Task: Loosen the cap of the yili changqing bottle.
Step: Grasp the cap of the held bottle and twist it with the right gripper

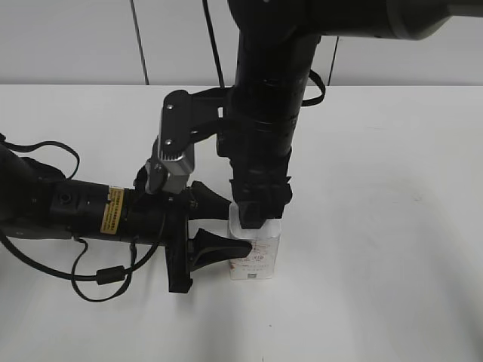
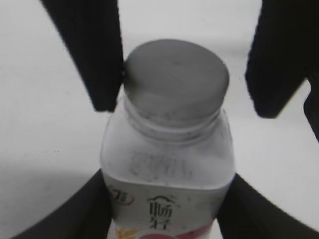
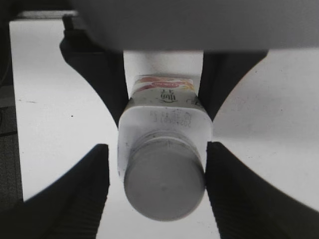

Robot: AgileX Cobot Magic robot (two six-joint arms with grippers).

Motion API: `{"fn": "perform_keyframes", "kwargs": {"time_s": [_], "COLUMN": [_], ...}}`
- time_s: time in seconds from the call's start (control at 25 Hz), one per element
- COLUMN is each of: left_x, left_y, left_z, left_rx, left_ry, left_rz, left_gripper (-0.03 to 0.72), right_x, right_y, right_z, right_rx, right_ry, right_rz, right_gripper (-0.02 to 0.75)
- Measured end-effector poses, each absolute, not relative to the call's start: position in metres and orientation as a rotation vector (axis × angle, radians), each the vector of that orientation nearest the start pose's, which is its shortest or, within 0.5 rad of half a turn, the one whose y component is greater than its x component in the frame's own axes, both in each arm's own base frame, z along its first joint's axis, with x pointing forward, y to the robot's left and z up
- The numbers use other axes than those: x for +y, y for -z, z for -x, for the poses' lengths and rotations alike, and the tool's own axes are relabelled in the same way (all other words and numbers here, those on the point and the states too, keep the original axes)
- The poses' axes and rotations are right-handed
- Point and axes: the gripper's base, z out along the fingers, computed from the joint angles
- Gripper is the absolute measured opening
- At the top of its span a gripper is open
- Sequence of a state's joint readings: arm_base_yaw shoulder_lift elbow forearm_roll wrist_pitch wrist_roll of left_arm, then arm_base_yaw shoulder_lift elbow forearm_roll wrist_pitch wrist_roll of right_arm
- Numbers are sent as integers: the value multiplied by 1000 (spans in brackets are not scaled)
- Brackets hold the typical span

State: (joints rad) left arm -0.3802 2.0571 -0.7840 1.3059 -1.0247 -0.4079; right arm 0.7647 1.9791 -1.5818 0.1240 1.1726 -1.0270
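The yili changqing bottle [image 1: 256, 260] stands upright on the white table. My left gripper [image 1: 230, 226] comes in from the left and is shut on the bottle's body; in the left wrist view both fingers press the sides of the bottle [image 2: 167, 169] at my left gripper [image 2: 168, 175]. My right gripper [image 1: 256, 215] hangs straight down over the bottle and hides the cap in the exterior view. It is open around the white cap [image 3: 164, 184]: at my right gripper [image 3: 157, 164] one finger touches the cap and the other stands clear. The cap [image 2: 177, 79] sits on the neck.
The white table [image 1: 377, 188] extends on all sides. Black cables [image 1: 98, 275] loop beside the left arm at the front left. A pale wall [image 1: 75, 38] rises behind the table's far edge.
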Motion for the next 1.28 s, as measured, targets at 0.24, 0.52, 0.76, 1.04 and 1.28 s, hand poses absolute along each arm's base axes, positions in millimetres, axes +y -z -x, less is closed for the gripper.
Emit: {"fn": "perform_keyframes", "kwargs": {"time_s": [0.24, 0.52, 0.76, 1.04, 1.28], "left_x": [-187, -187, -187, -187, -187], "left_y": [-94, -94, -94, -94, -94], "left_z": [-267, -267, -267, -267, -267], "left_rx": [1549, 1549, 1550, 1550, 1550], "left_ry": [945, 945, 945, 945, 945], "left_rz": [-1436, -1436, -1435, -1435, -1435], "left_gripper": [386, 386, 386, 386, 386], "right_x": [285, 281, 279, 280, 282], "right_y": [-226, -266, -277, -270, -255], "right_z": [-281, -277, -276, -279, -283], "right_rx": [1947, 2091, 2645, 2941, 2989], "right_ry": [-163, -174, -250, -278, -235], "right_rz": [2312, 2066, 1329, 662, 594], "right_gripper": [494, 494, 494, 494, 494]}}
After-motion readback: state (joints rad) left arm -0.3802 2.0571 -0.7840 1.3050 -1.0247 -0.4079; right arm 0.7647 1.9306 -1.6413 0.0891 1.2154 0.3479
